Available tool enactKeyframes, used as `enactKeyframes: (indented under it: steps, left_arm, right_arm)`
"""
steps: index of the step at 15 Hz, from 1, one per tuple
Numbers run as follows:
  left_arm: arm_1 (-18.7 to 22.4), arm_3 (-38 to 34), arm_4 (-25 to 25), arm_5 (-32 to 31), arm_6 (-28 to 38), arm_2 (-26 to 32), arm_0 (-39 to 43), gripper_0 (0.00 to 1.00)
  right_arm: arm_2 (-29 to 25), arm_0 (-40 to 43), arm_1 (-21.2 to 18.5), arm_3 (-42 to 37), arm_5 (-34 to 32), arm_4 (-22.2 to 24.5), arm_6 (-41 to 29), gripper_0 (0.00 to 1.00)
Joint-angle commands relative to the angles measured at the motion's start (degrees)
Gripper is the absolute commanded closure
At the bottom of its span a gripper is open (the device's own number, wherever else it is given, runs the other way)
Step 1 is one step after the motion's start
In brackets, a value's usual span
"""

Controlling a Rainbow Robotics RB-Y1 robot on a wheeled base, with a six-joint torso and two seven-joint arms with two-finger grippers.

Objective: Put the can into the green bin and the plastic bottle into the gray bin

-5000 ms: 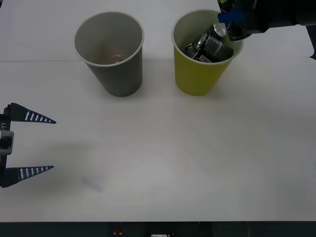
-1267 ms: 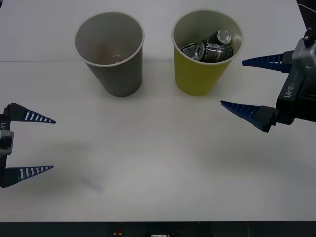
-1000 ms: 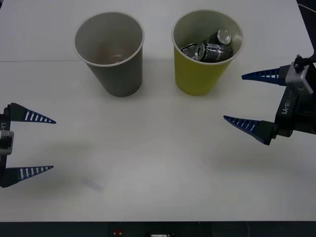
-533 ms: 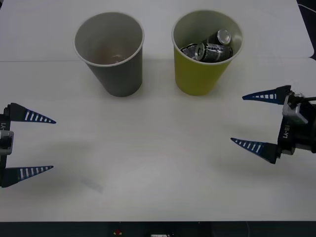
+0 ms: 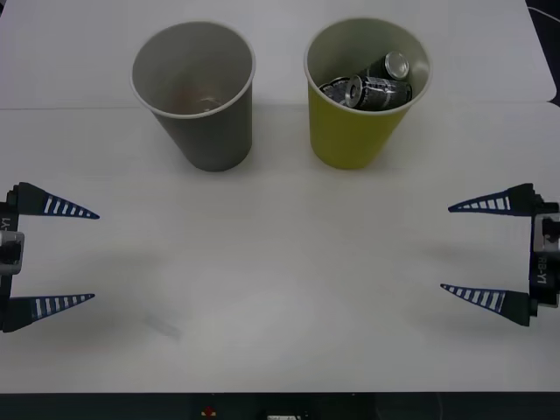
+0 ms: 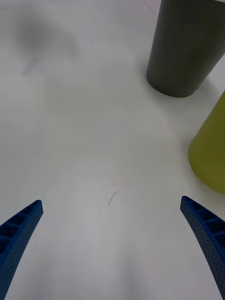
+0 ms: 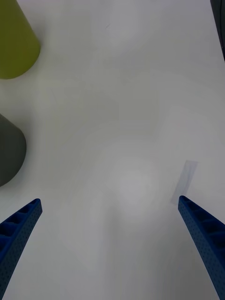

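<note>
Cans (image 5: pixel 367 85) inside green bin (image 5: pixel 354 131)

Right gripper (image 5: pixel 479 252) at the right edge of the front view, well above the table, blue ribbed fingers (image 5: pixel 479 206) spread wide, tips pointing toward centre, one finger farther from the robot, the other nearer. Nothing between them. Black wrist block behind, cut off by the frame edge.

Left gripper (image 5: pixel 70 257) at the left edge, mirrored pose, fingers (image 5: pixel 61 208) also wide apart, tips pointing inward, holding nothing. Roughly level with the right one.

Wrist views: both finger pairs at the bottom corners, splayed, right (image 6: pixel 112 225), left (image 7: pixel 110 222).
</note>
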Motion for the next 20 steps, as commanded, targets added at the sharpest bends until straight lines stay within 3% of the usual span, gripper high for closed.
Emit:
enactKeyframes:
  steps: [1, 7, 12, 15, 20]
  left_arm:
    - [0.0, 0.0, 0.0, 0.0, 0.0, 0.0, 0.0, 0.0]
    - [0.0, 0.0, 0.0, 0.0, 0.0, 0.0, 0.0, 0.0]
    - [0.0, 0.0, 0.0, 0.0, 0.0, 0.0, 0.0, 0.0]
    - [0.0, 0.0, 0.0, 0.0, 0.0, 0.0, 0.0, 0.0]
    - [0.0, 0.0, 0.0, 0.0, 0.0, 0.0, 0.0, 0.0]
  right_arm:
    - [0.01, 2.15, -2.93, 0.03, 0.08, -1.1, 1.13, 0.0]
    - [0.18, 6.28, -13.65, -0.67, 2.63, -6.55, 1.4, 0.0]
    - [0.53, 12.52, -21.65, -5.86, 11.42, -11.21, -0.8, 0.0]
    - [0.97, 12.69, -23.93, -6.21, 11.59, -13.84, -1.33, 0.0]
    - [1.68, 12.69, -24.37, -7.35, 12.74, -14.63, -1.85, 0.0]
